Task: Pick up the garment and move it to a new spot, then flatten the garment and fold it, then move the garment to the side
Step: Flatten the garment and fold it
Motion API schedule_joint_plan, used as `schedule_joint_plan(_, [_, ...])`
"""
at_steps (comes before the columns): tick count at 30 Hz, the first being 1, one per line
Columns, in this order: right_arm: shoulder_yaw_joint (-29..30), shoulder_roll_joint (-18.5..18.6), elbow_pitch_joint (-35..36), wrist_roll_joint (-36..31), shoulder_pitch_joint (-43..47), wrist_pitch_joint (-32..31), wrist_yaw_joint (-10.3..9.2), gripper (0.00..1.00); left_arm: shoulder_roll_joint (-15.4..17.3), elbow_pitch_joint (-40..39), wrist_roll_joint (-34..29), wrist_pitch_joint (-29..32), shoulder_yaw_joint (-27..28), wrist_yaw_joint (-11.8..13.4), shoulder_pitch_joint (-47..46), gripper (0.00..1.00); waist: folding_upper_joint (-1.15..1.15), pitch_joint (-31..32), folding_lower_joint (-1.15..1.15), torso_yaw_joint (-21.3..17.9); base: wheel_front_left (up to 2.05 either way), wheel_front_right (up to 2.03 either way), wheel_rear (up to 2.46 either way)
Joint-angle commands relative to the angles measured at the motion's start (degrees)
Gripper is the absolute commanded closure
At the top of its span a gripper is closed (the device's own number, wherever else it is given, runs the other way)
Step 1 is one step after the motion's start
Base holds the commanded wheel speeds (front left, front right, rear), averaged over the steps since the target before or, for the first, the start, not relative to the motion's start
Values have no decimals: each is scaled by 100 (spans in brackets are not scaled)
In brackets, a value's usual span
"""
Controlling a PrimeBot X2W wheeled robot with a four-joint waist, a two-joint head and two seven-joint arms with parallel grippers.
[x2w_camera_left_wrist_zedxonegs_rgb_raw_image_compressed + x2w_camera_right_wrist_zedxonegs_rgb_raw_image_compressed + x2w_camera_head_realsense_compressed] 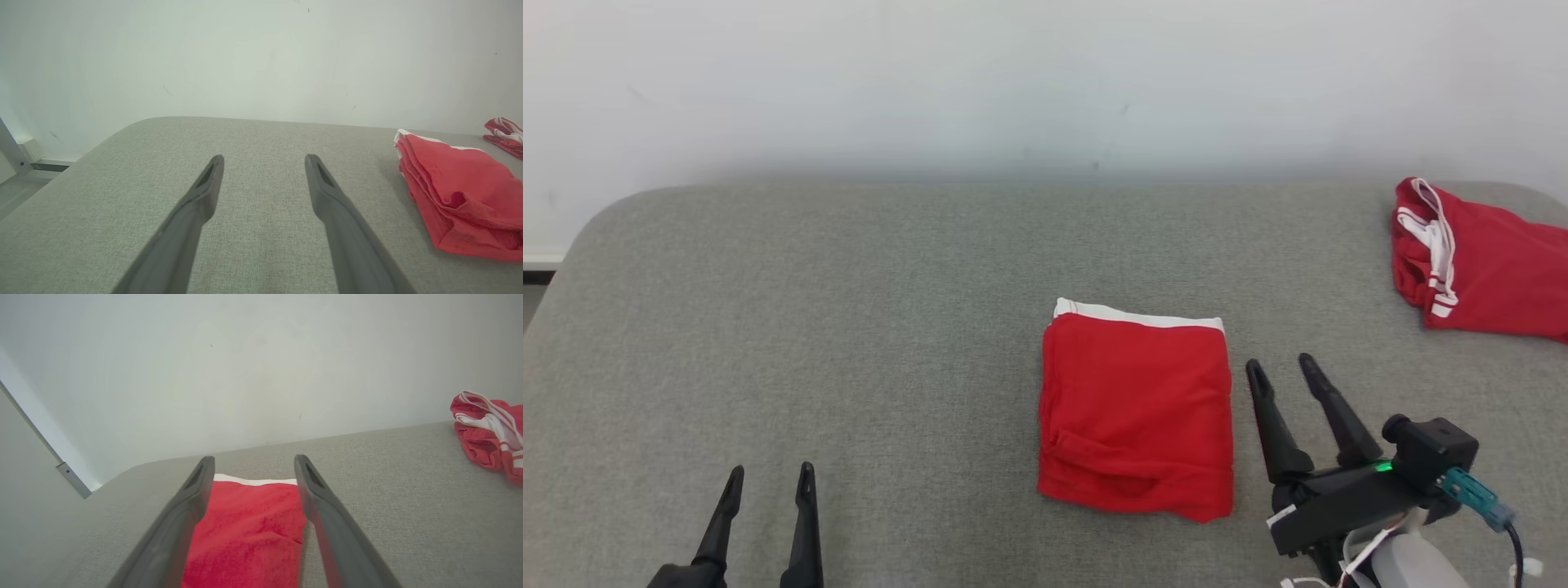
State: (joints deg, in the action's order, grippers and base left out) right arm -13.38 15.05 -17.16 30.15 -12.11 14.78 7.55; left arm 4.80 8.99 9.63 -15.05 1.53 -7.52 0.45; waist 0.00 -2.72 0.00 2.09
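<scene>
The garment [1135,412] is red with a white band along its far edge, folded into a neat square and lying flat on the grey padded table [849,310], right of centre. It also lies at the right of the left wrist view [457,196] and between my fingers in the right wrist view [249,526]. My right gripper [1281,365] stands open just to the garment's right, apart from it and holding nothing. My left gripper [771,474] is open at the lower left, well away from the cloth, over bare table [261,159].
A second red garment [1478,265] with white stripes lies folded at the table's far right edge, also in the right wrist view [490,435]. A white wall [1045,82] runs behind the table. The table's rounded left corner [596,220] drops to the floor.
</scene>
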Motion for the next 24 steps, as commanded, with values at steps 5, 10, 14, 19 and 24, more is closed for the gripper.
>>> schedule_joint_plan(5, [554, -304, 548, -795, 489, 39, -17, 0, 39, -61, -69, -15, 101, 8, 166, 0, 0, 78, 0, -227, 0, 0, 0])
schedule_joint_plan(10, [828, -540, 852, -1176, 857, 42, -17, 0, 55, -100, -99, -15, 159, 8, 215, 0, 0, 118, 0, -339, 0, 0, 0])
schedule_joint_plan(14, [981, -729, 988, -1343, 1102, 42, -17, 0, 70, -139, -146, -15, 183, 8, 270, 0, 0, 152, 0, -381, 0, 0, 0])
schedule_joint_plan(19, [1131, -871, 1109, -1563, 1360, 43, -17, 0, 119, -158, -326, -15, 145, 8, 320, 0, 0, 208, 0, -372, 0, 0, 0])
schedule_joint_plan(24, [1284, -988, 1151, -1655, 1525, 43, -17, 0, 62, -148, -329, -15, 196, 8, 381, 0, 0, 259, 0, -339, 0, 0, 0])
